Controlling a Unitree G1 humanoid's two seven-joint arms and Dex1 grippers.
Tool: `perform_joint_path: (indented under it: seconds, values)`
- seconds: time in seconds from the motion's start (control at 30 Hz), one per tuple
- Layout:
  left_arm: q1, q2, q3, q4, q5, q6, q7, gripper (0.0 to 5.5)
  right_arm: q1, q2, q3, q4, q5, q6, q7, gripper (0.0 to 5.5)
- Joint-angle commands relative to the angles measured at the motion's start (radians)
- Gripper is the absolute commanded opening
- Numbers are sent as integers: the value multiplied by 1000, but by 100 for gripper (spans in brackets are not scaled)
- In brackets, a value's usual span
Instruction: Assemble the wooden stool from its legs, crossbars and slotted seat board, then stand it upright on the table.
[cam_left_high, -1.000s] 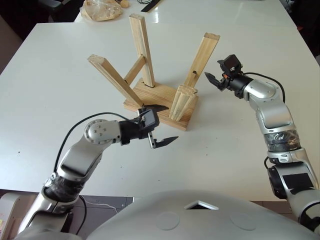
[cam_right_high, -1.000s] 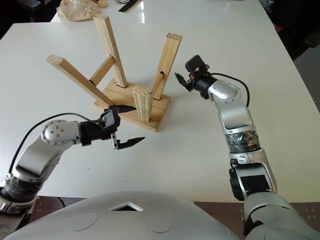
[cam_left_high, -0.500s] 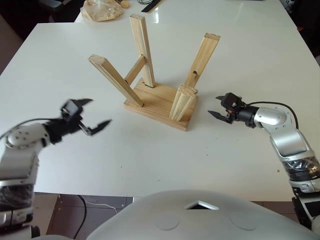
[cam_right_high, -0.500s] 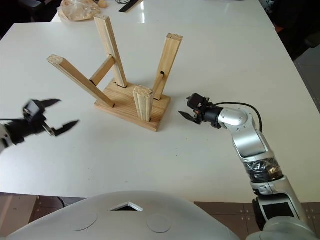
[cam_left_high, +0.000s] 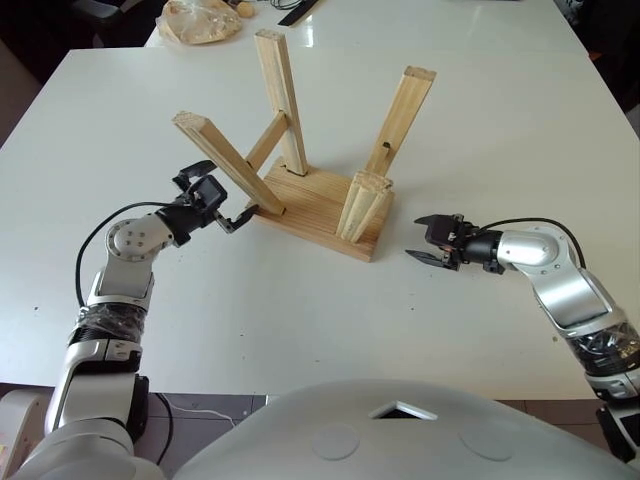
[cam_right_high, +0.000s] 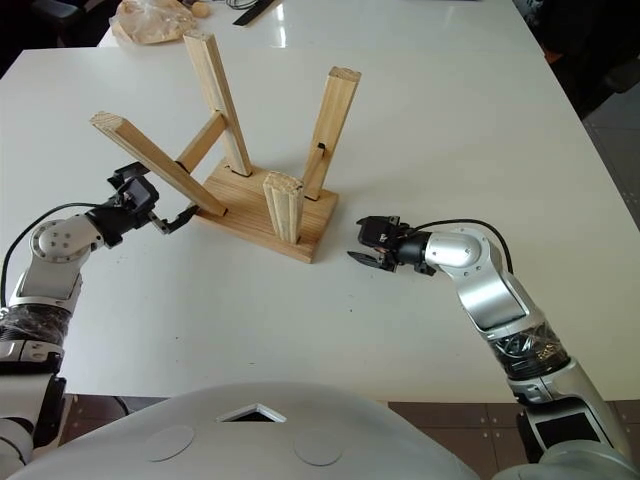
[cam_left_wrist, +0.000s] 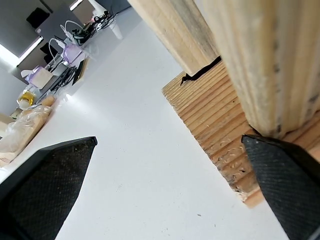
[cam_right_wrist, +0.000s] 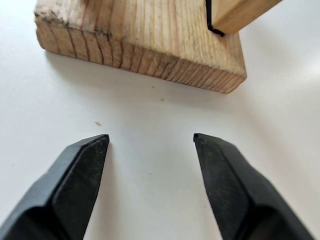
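Observation:
The wooden stool lies upside down on the white table, its seat board (cam_left_high: 312, 203) flat. Several legs stand up from it: a slanted left leg (cam_left_high: 222, 158), a tall back leg (cam_left_high: 279, 95), a right leg (cam_left_high: 402, 118) and a short front leg (cam_left_high: 366, 205). A crossbar (cam_left_high: 267, 140) joins the left and back legs. My left gripper (cam_left_high: 224, 194) is open close to the slanted leg's lower end, by the board's left edge (cam_left_wrist: 220, 150), holding nothing. My right gripper (cam_left_high: 413, 237) is open just above the table, pointing at the board's right corner (cam_right_wrist: 220, 75).
A clear bag (cam_left_high: 204, 18) with food and a dark object (cam_left_high: 300, 10) lie at the table's far edge. Bare white table (cam_left_high: 500, 120) stretches to the right of the stool and in front of it.
My left gripper swung from the board's front out to the left, then in to the slanted leg. My right gripper came down from beside the right leg to the table, nearer the board.

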Motion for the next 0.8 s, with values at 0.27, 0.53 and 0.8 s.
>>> perform_joint_path:
  seconds: [0.27, 0.53, 0.8]
  values:
    - [204, 32, -26, -325, -155, 327, -124, 536, 6, -26, 5, 76, -66, -52, -18, 313]
    - [184, 28, 72, -351, -145, 353, -37, 536, 8, -29, 0, 101, -75, -70, -32, 313]
    - [39, 36, 57, -27, 32, 130, 87, 536, 21, -18, 16, 95, -86, -67, -51, 313]
